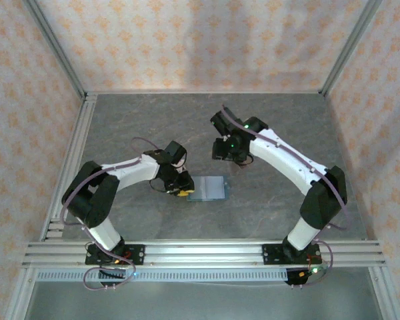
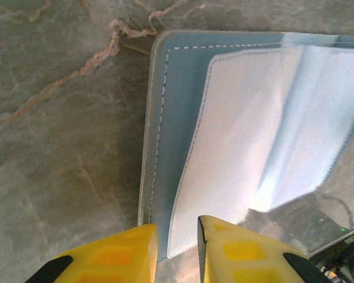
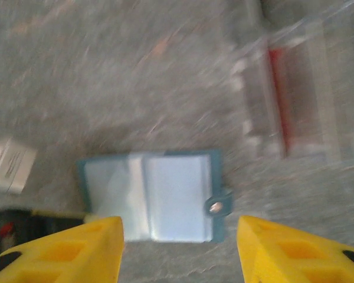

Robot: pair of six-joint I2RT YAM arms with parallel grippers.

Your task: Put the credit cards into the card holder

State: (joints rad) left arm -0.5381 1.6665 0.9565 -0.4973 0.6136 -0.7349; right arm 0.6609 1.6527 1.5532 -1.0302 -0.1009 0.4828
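Note:
The teal card holder (image 1: pixel 207 188) lies open and flat on the table, its pale pockets up. In the left wrist view the card holder (image 2: pixel 236 124) shows its stitched teal border. My left gripper (image 1: pixel 181 189) is at its left edge, and the yellow fingers (image 2: pixel 130 253) stand a narrow gap apart over the near edge; the left gripper (image 2: pixel 177 227) grips nothing. My right gripper (image 1: pixel 225 151) hovers above and behind, wide open (image 3: pixel 180 227), looking down on the card holder (image 3: pixel 153 197) and its stud (image 3: pixel 215 205). A red card (image 3: pixel 278 100) stands in a clear slotted stand (image 3: pixel 295 100). The other cards are hidden.
The table is grey marbled stone (image 1: pixel 153 120), with patterned walls behind and at both sides. An aluminium rail (image 1: pixel 200 253) runs along the near edge and another up the left side. The right wrist view is blurred. Part of the left arm (image 3: pixel 9 165) shows at its left.

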